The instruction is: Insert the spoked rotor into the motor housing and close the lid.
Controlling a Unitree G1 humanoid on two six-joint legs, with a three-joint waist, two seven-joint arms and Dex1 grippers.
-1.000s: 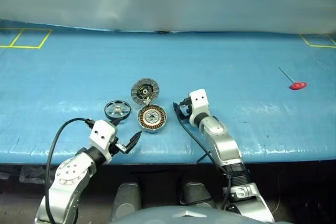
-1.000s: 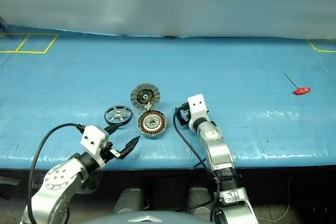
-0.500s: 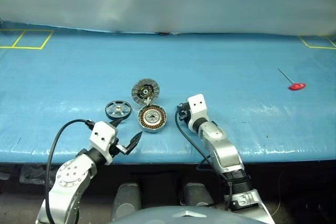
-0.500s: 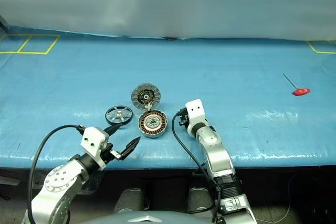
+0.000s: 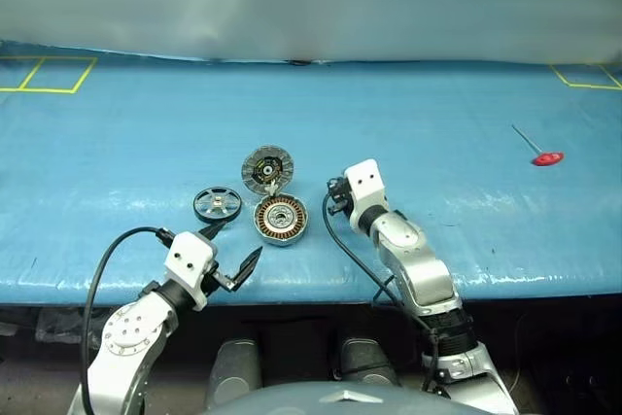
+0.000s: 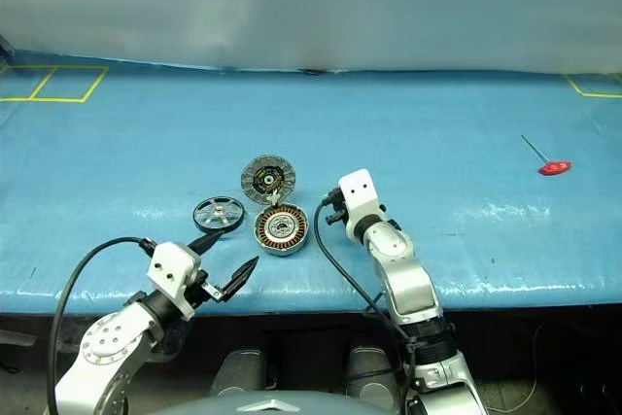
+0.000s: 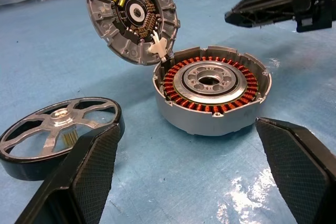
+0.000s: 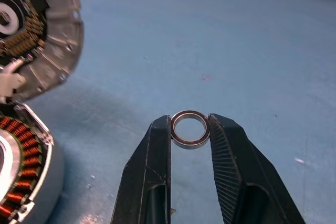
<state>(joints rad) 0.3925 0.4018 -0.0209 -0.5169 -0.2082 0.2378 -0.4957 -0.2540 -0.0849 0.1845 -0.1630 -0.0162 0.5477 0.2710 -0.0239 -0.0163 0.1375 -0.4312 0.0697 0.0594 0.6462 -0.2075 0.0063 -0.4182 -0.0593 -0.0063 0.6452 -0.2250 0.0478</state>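
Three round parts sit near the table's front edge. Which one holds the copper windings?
The motor housing, the silver cup nearest the right gripper. The spoked rotor is an open wheel; the lid, hinged up, shows a dark inner face.

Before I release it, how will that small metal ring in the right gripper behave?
The small metal ring is pinched at its rim by the right gripper, so it may slip. It looks smooth and round, so probably rolls across the blue table if dropped.
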